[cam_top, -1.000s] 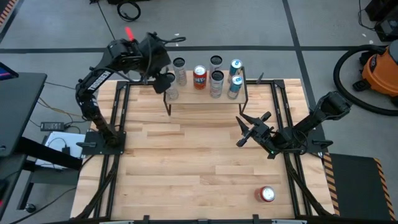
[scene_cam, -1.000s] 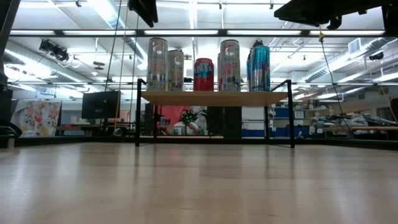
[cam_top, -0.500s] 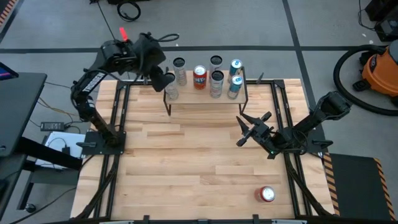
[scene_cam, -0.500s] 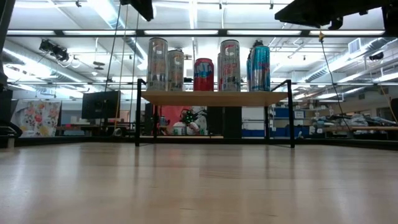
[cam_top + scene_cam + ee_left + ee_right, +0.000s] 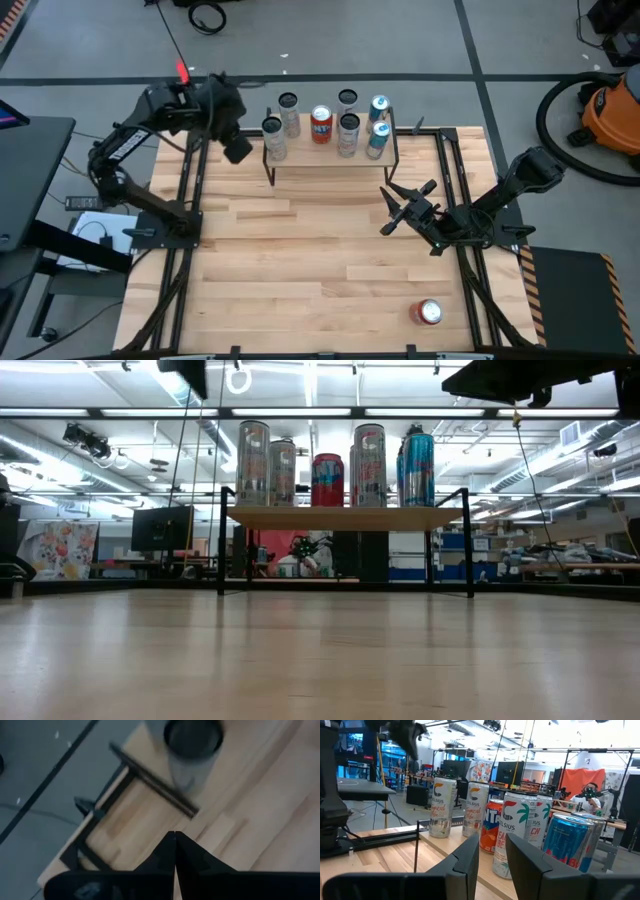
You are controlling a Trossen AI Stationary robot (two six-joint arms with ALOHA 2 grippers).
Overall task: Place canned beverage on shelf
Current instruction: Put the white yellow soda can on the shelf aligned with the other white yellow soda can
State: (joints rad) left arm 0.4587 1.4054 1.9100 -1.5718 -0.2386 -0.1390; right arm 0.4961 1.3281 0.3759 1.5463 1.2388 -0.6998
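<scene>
Closed left tool [image 5: 175,851] above wooden table [image 5: 260,805], blurred can [image 5: 192,745] beyond.

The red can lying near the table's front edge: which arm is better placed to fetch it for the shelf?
Probably the right. Its open claw hovers over the table on the same side as the red can, while the left claw is up beside the shelf, farther away.

Left tool [image 5: 238,150] raised at the table's far left, fingers together, right tool [image 5: 400,212] also raised, fingers spread
</scene>
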